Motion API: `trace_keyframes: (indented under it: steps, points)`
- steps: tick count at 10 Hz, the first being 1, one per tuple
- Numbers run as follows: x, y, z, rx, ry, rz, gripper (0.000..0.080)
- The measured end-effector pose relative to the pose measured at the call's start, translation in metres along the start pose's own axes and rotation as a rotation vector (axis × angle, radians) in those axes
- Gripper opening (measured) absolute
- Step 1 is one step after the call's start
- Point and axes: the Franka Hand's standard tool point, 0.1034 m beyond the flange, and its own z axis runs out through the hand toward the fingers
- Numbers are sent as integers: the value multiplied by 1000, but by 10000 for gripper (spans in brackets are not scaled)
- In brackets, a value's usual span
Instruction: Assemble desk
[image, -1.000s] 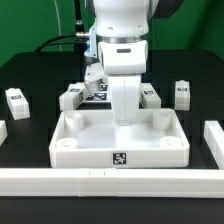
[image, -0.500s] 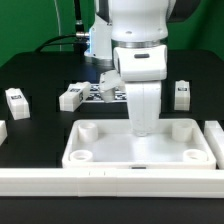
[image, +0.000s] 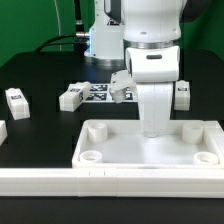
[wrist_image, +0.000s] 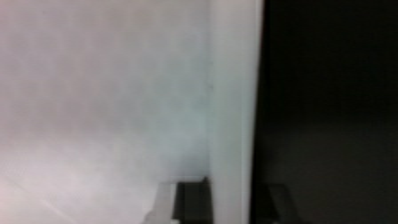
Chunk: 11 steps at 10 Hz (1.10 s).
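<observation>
The large white plastic tray-like tabletop (image: 130, 150) lay at about five o'clock in the exterior view, on the black table (image: 40, 130). Its front wall sat just behind a long white bar (image: 40, 181) that ran along the six o'clock edge, and its three o'clock end was cut off by the frame. The arm's white two-finger gripper (image: 153, 130) stood upright over the tray's rear wall.

In the wrist view that wall ran down the middle of the picture as a narrow blurred white strip, with a dark fingertip on either side of it. The gripper (wrist_image: 235, 205) therefore looked clamped on the tabletop's wall, though the blur hid the contact itself.

Four square white plastic legs lay loose beyond the tray:
- one at nine o'clock (image: 18, 100);
- one at ten o'clock (image: 70, 97);
- one hidden behind the arm;
- one at two o'clock (image: 182, 94), partly hidden by the arm.

The marker board (image: 97, 92) lay between the middle two.

The step in hand looked like placing the tabletop against the bar, with no leg fitted yet and every round corner socket (image: 93, 157) empty. The next move would probably call for letting go of the wall, lifting straight clear, and fetching a leg. That leg would have to be held upright and centred over a socket before it went in.
</observation>
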Motion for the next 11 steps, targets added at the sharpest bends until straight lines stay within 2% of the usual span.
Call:
trace_keyframes:
  steps: [1,2,3,4,5,6,7,9,11]
  points:
    - [0,0,0,0,0,0,289]
    - [0,0,0,0,0,1,289]
    - [-1,0,0,0,0,2,467]
    - [-5,-1,-4,-4,-4,11,584]
    - [-5,-4,-11,-12,-5,41,584]
    - [-3,-12,-21,-26,-4,94,634]
    - [3,-19,-32,-37,-4,146,634]
    - [16,-23,-54,-60,-3,203,648]
    - [32,-26,-63,-74,5,228,648]
